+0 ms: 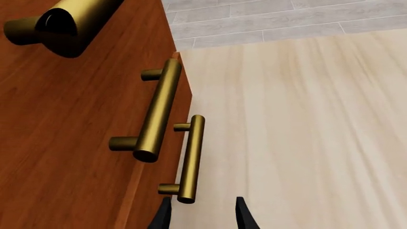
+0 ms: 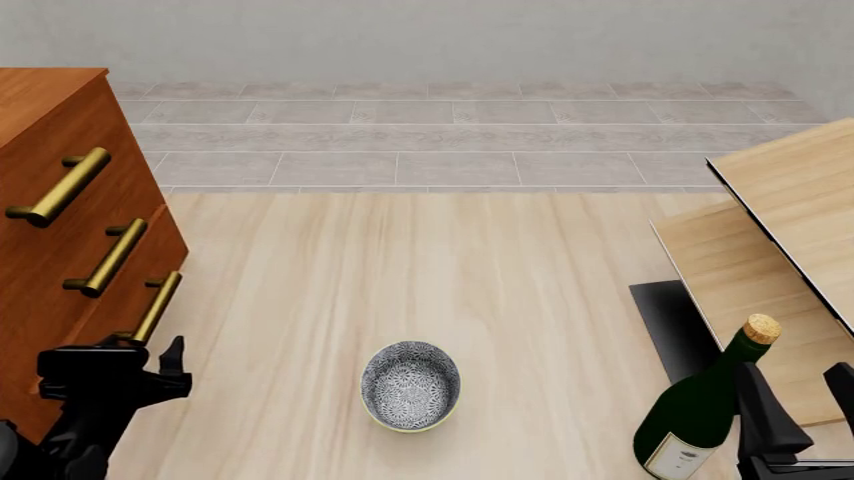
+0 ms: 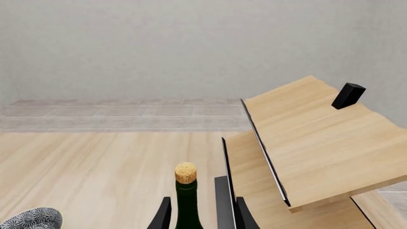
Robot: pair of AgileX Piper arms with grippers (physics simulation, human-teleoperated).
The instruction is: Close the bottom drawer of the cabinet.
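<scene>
Nearest us, the left end effector (image 2: 171, 372) hangs open and empty in front of the bottom drawer (image 2: 114, 340) of the cabinet (image 2: 54, 130). We judge the drawer rigid and heavy-sliding; push its flat front beside the handle (image 2: 156, 306).

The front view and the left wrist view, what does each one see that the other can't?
Only the front view shows the bowl, the bottle, the pale furniture and the right gripper. Only the left wrist view shows the cabinet's handles up close, end-on. Both show the cabinet, the bottom drawer's handle, the floor and the left gripper.
</scene>
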